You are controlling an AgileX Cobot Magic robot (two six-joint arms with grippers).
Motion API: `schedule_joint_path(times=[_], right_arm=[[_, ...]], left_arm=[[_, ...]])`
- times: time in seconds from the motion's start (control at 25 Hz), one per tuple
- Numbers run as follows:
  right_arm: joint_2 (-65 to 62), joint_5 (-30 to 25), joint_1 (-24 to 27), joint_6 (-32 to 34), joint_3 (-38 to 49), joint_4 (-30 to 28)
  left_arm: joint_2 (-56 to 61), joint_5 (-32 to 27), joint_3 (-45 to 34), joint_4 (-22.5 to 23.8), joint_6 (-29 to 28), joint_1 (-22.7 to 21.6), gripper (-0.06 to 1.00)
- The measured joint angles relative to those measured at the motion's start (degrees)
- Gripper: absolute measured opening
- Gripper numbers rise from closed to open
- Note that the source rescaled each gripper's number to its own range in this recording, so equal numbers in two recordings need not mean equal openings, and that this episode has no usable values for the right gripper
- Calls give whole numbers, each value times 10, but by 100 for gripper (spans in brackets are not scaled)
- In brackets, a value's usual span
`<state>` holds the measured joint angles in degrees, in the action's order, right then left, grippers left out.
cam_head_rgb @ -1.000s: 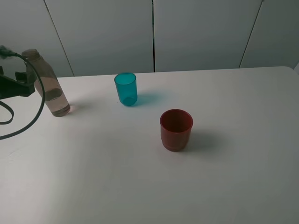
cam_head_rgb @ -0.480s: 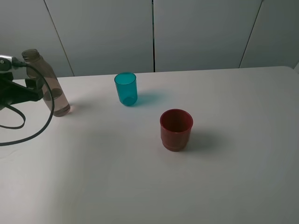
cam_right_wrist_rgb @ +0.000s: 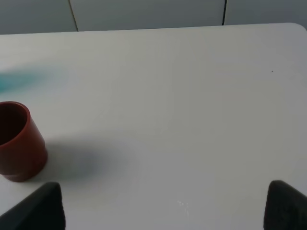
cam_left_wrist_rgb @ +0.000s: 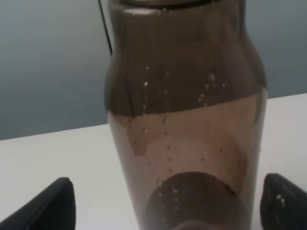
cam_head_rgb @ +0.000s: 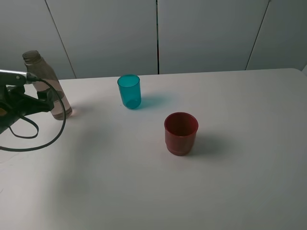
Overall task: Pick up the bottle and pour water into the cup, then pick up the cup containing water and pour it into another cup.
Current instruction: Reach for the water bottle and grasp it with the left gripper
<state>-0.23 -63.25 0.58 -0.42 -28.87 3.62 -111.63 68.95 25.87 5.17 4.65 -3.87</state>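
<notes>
We see the left gripper spread wide, flanking the smoky bottle at the white table's far left. The right gripper hangs equally parted, near the dark red cup, with the teal tumbler upright between bottle and cup.

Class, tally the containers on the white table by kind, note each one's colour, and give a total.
Bottles: 1, the smoky brown bottle
Cups: 2, the teal cup and the dark red cup
Total: 3
</notes>
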Motion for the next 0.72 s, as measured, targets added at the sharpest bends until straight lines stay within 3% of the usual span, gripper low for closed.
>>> schedule_joint_path(times=[0.72], right_arm=[[0, 0, 0, 0, 0, 1]], left_arm=[[-20, 8, 77, 28, 0, 0, 95]])
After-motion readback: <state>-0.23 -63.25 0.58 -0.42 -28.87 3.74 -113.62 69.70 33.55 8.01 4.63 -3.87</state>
